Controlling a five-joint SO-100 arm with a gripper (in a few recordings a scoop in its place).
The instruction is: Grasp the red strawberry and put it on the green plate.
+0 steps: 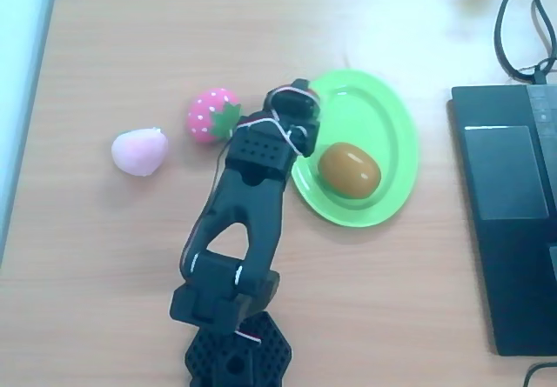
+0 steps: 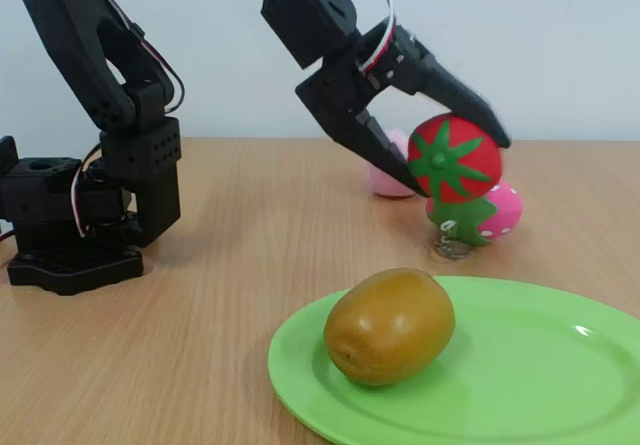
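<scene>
While the gripper [image 2: 455, 155] pinches the red strawberry [image 2: 455, 158] clear of the table, carriage toward the green plate [image 2: 520, 385] is the step in hand.

Largest to smallest: the wooden table [image 1: 365, 300] bears the green plate [image 1: 392, 117], which holds one brown egg-shaped fruit [image 1: 349, 170] lying toward one side, the rest of its floor bare. The black arm [image 1: 248, 196] reaches over the plate's rim in the overhead view. In the fixed view the jaws close on the strawberry above the tabletop, its leafy top facing the camera. Release is best judged over bare plate, apart from the brown fruit, and low, since a rounded toy would likely roll. The pink strawberry [image 1: 211, 115] and pale pink lump [image 1: 138, 151] lie off the plate.
</scene>
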